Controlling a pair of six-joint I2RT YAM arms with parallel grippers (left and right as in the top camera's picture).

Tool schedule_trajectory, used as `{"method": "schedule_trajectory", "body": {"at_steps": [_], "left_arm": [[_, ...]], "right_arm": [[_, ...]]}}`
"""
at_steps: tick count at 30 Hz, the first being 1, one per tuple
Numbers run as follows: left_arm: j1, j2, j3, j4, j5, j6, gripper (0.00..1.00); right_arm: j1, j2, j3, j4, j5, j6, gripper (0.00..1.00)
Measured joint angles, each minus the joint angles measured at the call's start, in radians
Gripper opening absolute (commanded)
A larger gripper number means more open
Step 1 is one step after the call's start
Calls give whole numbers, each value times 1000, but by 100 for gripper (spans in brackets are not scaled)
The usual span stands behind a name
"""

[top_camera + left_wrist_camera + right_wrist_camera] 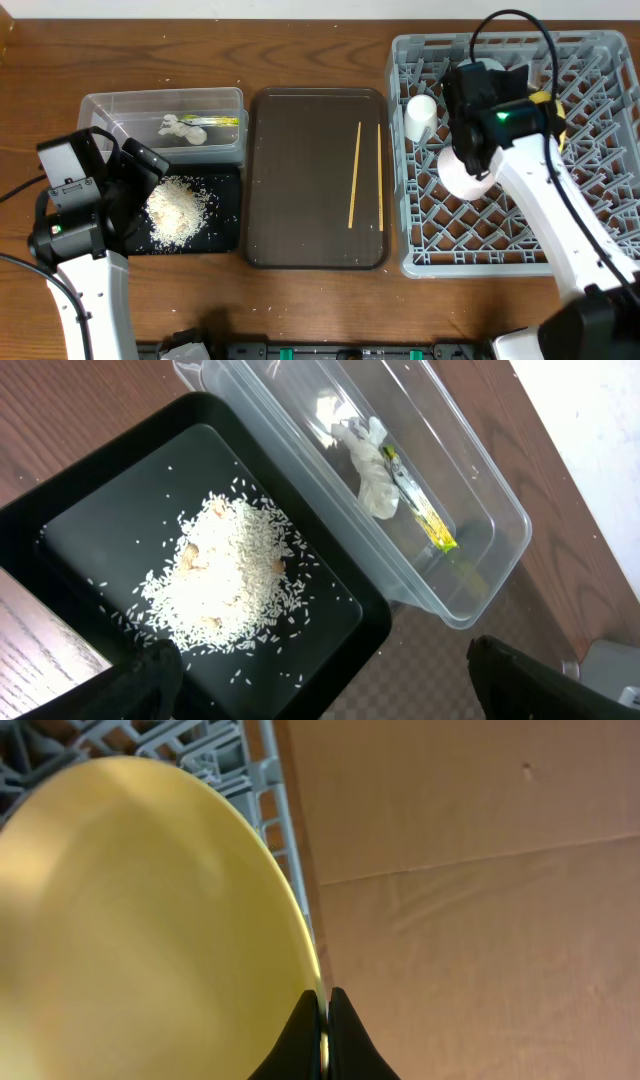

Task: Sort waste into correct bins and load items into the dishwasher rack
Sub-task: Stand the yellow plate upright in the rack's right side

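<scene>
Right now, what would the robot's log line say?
left gripper: open by rice | right gripper: shut on plate at rack | chopsticks: on brown tray

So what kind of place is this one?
Probably a lab mock-up of a dish-clearing station, not a real kitchen: a wooden table holds a grey dishwasher rack, a brown serving tray, and a black tray and clear tub for waste.

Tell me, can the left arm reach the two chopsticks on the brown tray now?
Probably yes: its end effector is open and empty, and the chopsticks lie uncovered on the brown tray.
</scene>
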Motion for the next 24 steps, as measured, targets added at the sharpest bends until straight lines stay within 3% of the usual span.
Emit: {"method": "schedule_trajectory", "body": {"at_steps": [7,14,18,24], "left_arm": [[0,0,0,0,0,0,94],[0,0,0,0,0,0,94],[0,0,0,0,0,0,94],[0,0,0,0,0,0,94]], "right_arm": [[0,62,0,62,5,-19,1],[0,75,-3,203,-1,-127,27],[0,75,-5,342,0,-252,50],[0,75,-5,462,1,-350,56]]}}
